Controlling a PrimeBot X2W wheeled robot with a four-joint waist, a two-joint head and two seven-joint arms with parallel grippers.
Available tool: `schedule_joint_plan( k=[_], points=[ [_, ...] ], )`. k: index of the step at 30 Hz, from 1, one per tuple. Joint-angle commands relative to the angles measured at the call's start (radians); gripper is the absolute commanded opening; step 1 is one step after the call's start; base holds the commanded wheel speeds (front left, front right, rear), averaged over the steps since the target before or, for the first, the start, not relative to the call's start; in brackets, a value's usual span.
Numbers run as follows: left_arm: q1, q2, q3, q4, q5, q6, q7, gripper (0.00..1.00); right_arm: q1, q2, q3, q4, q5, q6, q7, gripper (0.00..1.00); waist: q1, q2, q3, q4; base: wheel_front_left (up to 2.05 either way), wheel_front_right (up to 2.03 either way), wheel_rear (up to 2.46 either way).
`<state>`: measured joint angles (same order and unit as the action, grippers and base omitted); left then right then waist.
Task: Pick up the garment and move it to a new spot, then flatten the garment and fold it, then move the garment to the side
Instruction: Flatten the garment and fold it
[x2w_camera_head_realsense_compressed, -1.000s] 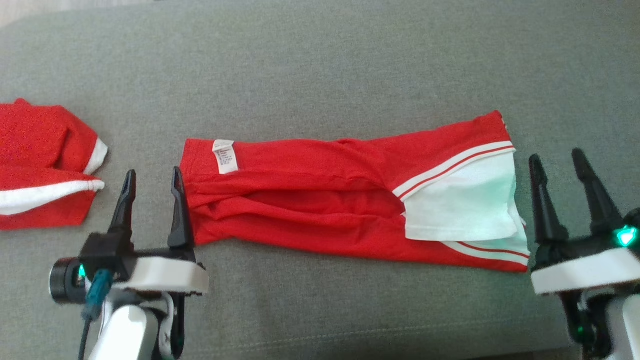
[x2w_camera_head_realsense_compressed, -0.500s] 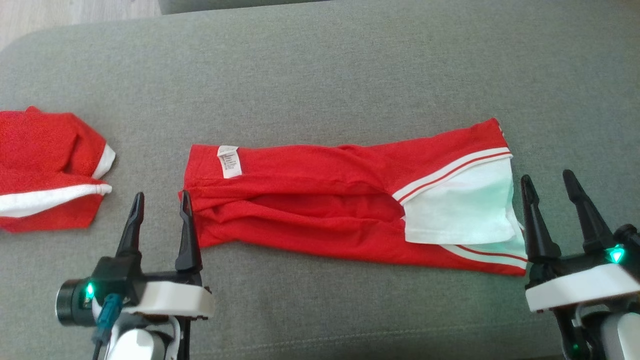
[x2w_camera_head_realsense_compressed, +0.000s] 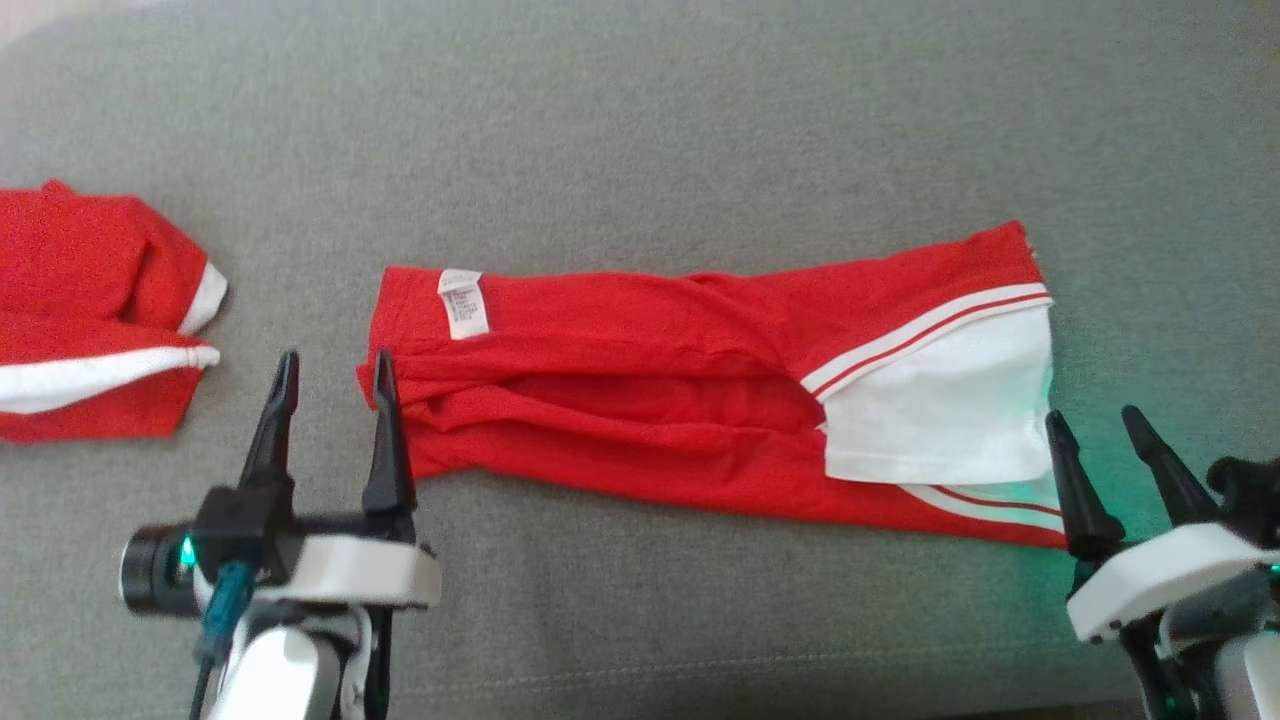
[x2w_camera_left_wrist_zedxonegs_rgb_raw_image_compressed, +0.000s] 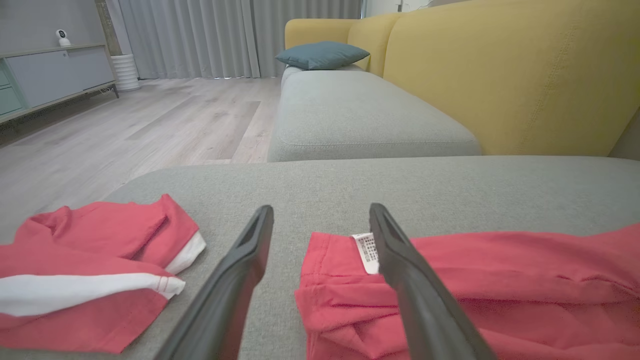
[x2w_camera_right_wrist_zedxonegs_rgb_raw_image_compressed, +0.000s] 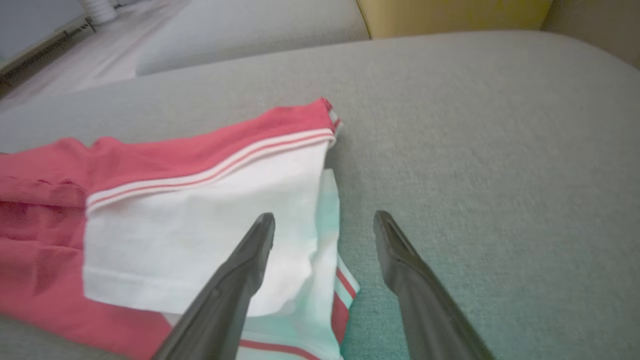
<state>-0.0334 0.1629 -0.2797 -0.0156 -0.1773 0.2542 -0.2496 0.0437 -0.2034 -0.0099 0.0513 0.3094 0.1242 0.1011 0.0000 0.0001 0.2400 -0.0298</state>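
Left gripper (x2w_camera_head_realsense_compressed: 335, 358) and right gripper (x2w_camera_head_realsense_compressed: 1092, 415) flank the garment (x2w_camera_head_realsense_compressed: 650, 400), fingers apart — grabbing one layer could undo its folds.

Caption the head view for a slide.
Open left tool and right tool at either end of a folded red garment on a grey cushion; second garment lies left.

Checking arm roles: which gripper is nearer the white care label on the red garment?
Left: left gripper sits near the white care label; right gripper is at the long red garment's opposite end.
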Motion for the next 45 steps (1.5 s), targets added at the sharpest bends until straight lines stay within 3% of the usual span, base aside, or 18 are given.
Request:
schedule_joint_plan(
  k=[1,7,17,18,19,20,25,41,45],
  points=[
    [-0.05,0.003,0.03,-0.037,0.009,-0.003,-0.012,1.0,-0.043,-0.03,0.015,-0.02,0.011,0.007,0.005,1.0,0.0,-0.0001,0.021,0.01,0.0,0.0,0.0],
    [-0.094,-0.014,0.022,-0.038,0.024,-0.013,-0.012,1.0,-0.119,-0.056,0.037,0.077,0.06,0.007,0.124,1.0,0.0,-0.0001,0.074,0.032,0.0,0.0,0.0],
    [-0.126,-0.036,0.027,-0.028,0.037,-0.03,-0.012,1.0,-0.194,-0.089,0.135,0.135,0.187,0.007,0.334,1.0,0.0,-0.0001,0.108,0.048,0.0,0.0,0.0],
    [-0.128,-0.037,0.029,-0.027,0.038,-0.031,-0.012,1.0,-0.196,-0.088,0.143,0.136,0.209,0.007,0.353,0.58,0.0,-0.0001,0.109,0.049,0.0,0.0,0.0],
    [-0.13,-0.039,0.03,-0.027,0.038,-0.033,-0.012,1.0,-0.198,-0.091,0.152,0.136,0.222,0.007,0.37,0.24,0.0,-0.0001,0.109,0.049,0.0,0.0,0.0],
    [-0.13,-0.04,0.032,-0.026,0.04,-0.035,-0.012,1.0,-0.197,-0.092,0.16,0.139,0.239,0.007,0.391,0.0,0.0,-0.0001,0.109,0.049,0.0,0.0,0.0],
    [-0.129,-0.047,0.042,-0.024,0.043,-0.041,-0.012,1.0,-0.193,-0.108,0.154,0.112,0.29,0.007,0.412,0.0,0.0,-0.0001,0.103,0.045,0.0,0.0,0.0],
    [-0.109,-0.064,0.058,-0.023,0.055,-0.054,-0.012,1.0,-0.154,-0.226,-0.137,0.07,0.262,0.007,0.38,0.0,0.0,-0.0001,0.069,0.02,0.0,0.0,0.0],
    [-0.102,-0.067,0.061,-0.017,0.056,-0.058,-0.012,1.0,-0.162,-0.249,-0.14,0.053,0.241,0.007,0.384,0.0,0.0,-0.0001,0.052,0.015,0.0,0.0,0.0]
  ],
)
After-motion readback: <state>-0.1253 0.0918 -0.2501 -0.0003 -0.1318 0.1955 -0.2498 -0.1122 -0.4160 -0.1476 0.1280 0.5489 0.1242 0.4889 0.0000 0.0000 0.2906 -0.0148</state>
